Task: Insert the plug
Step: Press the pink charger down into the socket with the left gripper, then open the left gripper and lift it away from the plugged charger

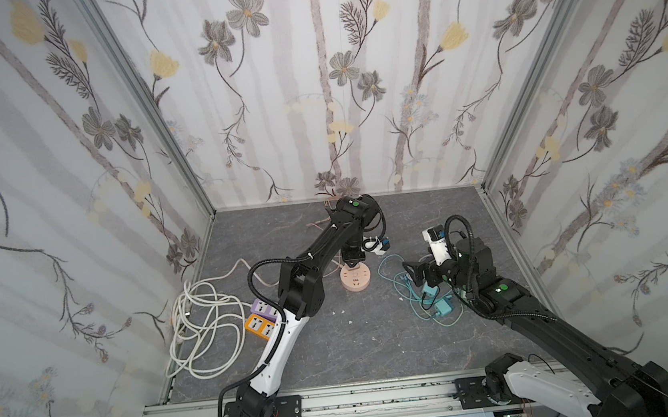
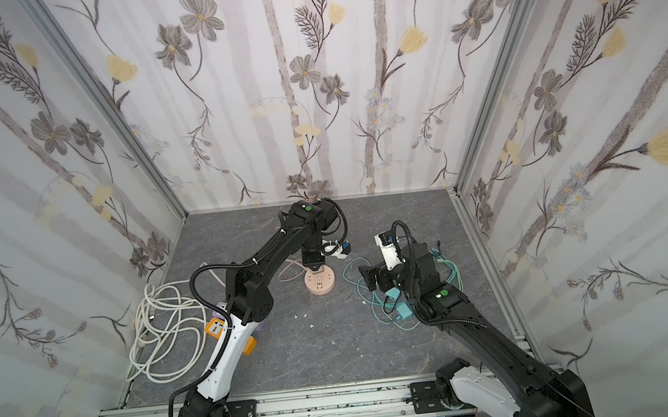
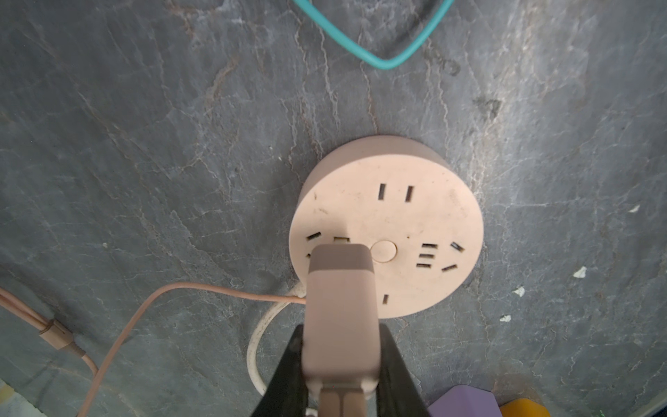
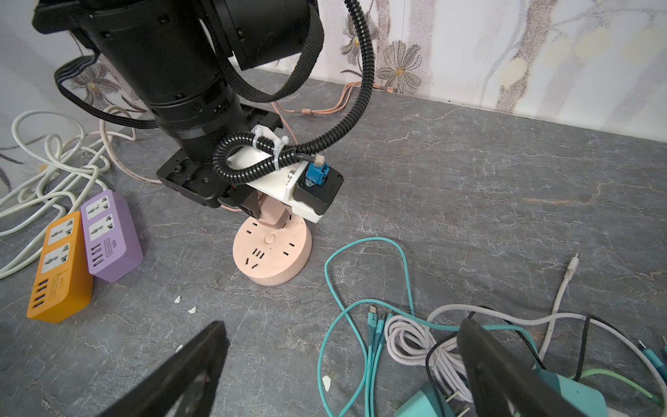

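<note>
Left fingers (image 2: 314, 267) over round pink socket (image 2: 321, 284), right fingers (image 2: 367, 275) near teal chargers (image 2: 402, 312)

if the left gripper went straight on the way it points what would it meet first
The pink plug clamped in the left gripper would meet the face of the round pink socket first, likely at the slots near its edge; depth unclear.
</note>
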Action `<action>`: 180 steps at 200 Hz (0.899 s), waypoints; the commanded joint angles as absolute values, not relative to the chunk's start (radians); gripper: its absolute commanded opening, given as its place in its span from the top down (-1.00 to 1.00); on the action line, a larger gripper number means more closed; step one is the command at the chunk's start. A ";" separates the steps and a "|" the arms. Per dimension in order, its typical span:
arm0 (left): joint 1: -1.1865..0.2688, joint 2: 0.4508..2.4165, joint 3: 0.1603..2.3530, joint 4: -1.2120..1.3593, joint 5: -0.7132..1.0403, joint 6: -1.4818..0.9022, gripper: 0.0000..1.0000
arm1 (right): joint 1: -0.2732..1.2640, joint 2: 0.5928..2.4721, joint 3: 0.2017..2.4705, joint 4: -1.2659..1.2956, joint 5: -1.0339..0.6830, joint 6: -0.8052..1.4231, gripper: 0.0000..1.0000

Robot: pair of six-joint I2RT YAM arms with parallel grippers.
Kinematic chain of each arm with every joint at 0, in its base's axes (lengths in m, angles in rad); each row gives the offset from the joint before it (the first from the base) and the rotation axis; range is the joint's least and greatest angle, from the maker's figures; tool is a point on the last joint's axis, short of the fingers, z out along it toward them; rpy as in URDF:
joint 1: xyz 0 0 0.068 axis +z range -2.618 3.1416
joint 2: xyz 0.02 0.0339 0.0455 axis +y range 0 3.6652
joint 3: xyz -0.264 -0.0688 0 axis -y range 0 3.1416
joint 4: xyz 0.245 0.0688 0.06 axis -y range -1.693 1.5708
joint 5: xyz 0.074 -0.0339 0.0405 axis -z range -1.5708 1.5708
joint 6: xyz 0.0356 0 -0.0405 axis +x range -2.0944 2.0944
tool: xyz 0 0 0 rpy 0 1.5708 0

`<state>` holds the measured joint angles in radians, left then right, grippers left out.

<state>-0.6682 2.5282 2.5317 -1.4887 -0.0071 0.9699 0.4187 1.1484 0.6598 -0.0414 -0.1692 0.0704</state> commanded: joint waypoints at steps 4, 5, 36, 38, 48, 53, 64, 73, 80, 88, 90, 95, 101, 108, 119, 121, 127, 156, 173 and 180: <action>-0.680 2.552 2.522 -1.498 -0.026 0.993 1.00 | 0.419 1.154 0.659 -0.002 -0.167 0.066 -0.99; -0.681 2.554 2.522 -1.498 -0.028 0.994 1.00 | 0.419 1.154 0.659 -0.003 -0.167 0.066 -0.99; -0.699 2.605 2.553 -1.514 -0.067 1.021 1.00 | 0.419 1.161 0.656 -0.008 -0.178 0.071 -0.99; -0.699 2.611 2.561 -1.516 -0.069 1.020 1.00 | 0.419 1.161 0.655 -0.008 -0.178 0.072 -0.99; -0.704 2.638 2.605 -1.533 -0.077 1.023 1.00 | 0.419 1.164 0.651 -0.008 -0.179 0.075 -0.99; -0.706 2.652 2.631 -1.543 -0.078 1.027 1.00 | 0.420 1.165 0.650 -0.007 -0.179 0.076 -0.99; -0.713 2.670 2.665 -1.549 -0.078 1.037 1.00 | 0.420 1.170 0.649 -0.007 -0.179 0.078 -0.99; -0.719 2.679 2.678 -1.555 -0.077 1.047 1.00 | 0.420 1.176 0.650 -0.007 -0.179 0.080 -0.99; -0.722 2.686 2.684 -1.556 -0.073 1.053 1.00 | 0.420 1.182 0.649 -0.006 -0.179 0.081 -0.99; -0.723 2.696 2.682 -1.558 -0.065 1.057 1.00 | 0.419 1.188 0.651 -0.002 -0.181 0.083 -0.99; -0.723 2.698 2.680 -1.558 -0.063 1.058 1.00 | 0.419 1.189 0.651 -0.002 -0.181 0.083 -0.99; -0.723 2.703 2.673 -1.560 -0.059 1.062 1.00 | 0.420 1.194 0.652 -0.003 -0.182 0.084 -0.99; -0.721 2.708 2.661 -1.555 -0.064 1.065 1.00 | 0.420 1.199 0.655 -0.003 -0.184 0.086 -0.99; -0.720 2.716 2.645 -1.546 -0.079 1.067 1.00 | 0.419 1.205 0.657 -0.003 -0.188 0.087 -0.99; -0.716 2.731 2.644 -1.539 -0.103 1.070 1.00 | 0.419 1.215 0.661 -0.006 -0.192 0.089 -0.99; -0.715 2.734 2.646 -1.537 -0.105 1.070 1.00 | 0.420 1.217 0.664 -0.006 -0.193 0.089 -0.99; -0.714 2.739 2.650 -1.533 -0.103 1.071 1.00 | 0.420 1.223 0.666 -0.009 -0.195 0.089 -0.99; -0.713 2.749 2.685 -1.543 -0.047 1.061 1.00 | 0.420 1.248 0.683 -0.017 -0.201 0.090 -0.99; -0.708 2.728 2.693 -1.540 -0.043 1.045 0.85 | 0.420 1.247 0.697 -0.025 -0.212 0.091 -0.99; -0.703 2.712 2.703 -1.532 -0.039 1.033 0.73 | 0.419 1.242 0.702 -0.030 -0.214 0.091 -0.99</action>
<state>-0.7185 2.6839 2.7098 -1.5742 -0.1150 1.0401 0.4187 1.2449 0.6811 -0.0456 -0.1848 0.0887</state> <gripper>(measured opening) 0.253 0.994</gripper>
